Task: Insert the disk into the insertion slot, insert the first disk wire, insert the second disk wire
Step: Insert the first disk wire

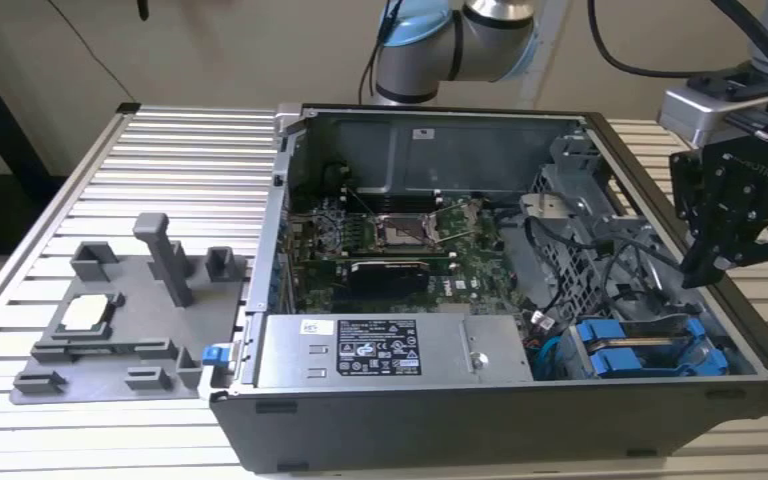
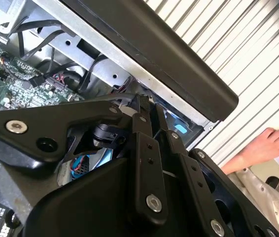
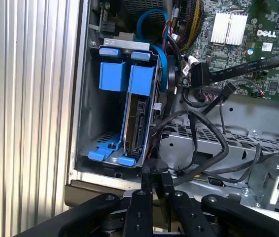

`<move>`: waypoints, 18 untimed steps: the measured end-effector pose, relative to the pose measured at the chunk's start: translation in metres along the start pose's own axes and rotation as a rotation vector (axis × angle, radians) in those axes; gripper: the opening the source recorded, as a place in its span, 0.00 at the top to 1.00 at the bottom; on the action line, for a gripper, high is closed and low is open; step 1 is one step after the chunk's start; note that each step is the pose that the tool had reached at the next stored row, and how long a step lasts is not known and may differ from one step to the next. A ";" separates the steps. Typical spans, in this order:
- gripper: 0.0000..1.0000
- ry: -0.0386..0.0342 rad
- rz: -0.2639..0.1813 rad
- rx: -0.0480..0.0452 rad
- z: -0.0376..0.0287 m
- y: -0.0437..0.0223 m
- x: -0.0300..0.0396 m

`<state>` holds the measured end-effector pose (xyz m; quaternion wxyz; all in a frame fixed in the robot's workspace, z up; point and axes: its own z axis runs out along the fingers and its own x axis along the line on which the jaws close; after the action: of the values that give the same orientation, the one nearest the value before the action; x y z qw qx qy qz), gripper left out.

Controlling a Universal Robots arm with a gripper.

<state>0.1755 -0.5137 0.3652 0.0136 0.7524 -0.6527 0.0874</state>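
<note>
— One disk (image 3: 137, 118) to find. Where is it?

— Standing on its thin edge in the insertion slot (image 3: 123, 45), with its blue frame around it, just beside the other blue carrier (image 3: 113, 76). It looks fully seated to me.

— And its wires?

— Black cables (image 3: 198, 128) lie loose beside the cage. One ends in a black connector (image 3: 199, 74) near the disk's larger-tab end. I can't tell whether anything is plugged into the disk.

— Where's the hand?

— The hand (image 3: 156, 169) hangs off the end of the disk opposite the larger blue tabs, so the disk's long axis runs almost straight away from the fingertips. Its fingers are pinched narrow, most likely with something between them. In the exterior view it hovers over the rim of the computer case (image 1: 491, 430) on the exterior view's right, with the cage below it and towards the exterior view's left.

— Everything rests on?

— The ribbed table (image 1: 157, 150).
</note>
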 end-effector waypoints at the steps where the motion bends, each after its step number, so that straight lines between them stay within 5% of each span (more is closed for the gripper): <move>1: 0.81 0.0000 0.000 0.0000 0.0000 0.0000 0.0000; 8: 0.81 0.0001 0.000 -0.0001 0.0003 0.0018 0.0014; 18: 0.81 -0.0002 0.001 -0.0001 0.0015 0.0185 0.0166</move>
<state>0.1596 -0.5329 0.3644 0.0135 0.7521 -0.6531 0.0873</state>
